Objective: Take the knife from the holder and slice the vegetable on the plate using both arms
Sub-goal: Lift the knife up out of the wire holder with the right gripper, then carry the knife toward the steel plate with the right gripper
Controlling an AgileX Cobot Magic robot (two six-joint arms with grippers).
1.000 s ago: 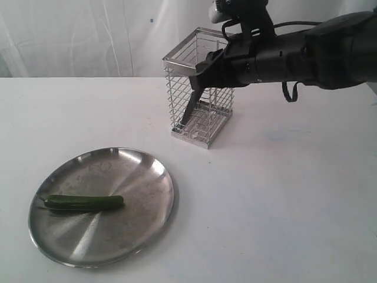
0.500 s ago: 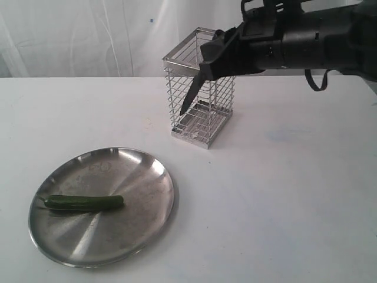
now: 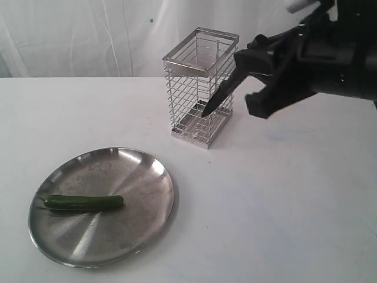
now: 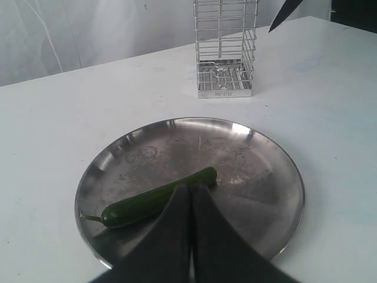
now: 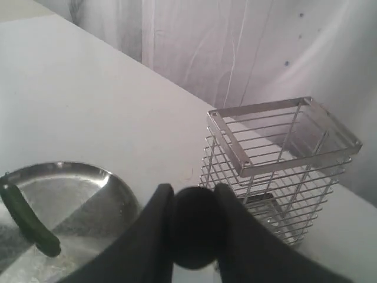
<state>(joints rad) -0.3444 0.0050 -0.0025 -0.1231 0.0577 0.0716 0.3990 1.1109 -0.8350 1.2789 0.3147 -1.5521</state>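
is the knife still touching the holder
Apart. In the left wrist view the knife tip hangs beside the holder with white background showing between them; the right tool grips its handle.

knife (image 3: pixel 219 97): dark grey blade, black handle
holder (image 3: pixel 199 88): shiny silver steel wire, pattern of horizontal bars
vegetable (image 3: pixel 84 203): dark green
plate (image 3: pixel 141 177): shiny grey steel, scuffed
right gripper (image 5: pixel 191 227): black
left gripper (image 4: pixel 189 197): black
table (image 3: pixel 283 206): plain white
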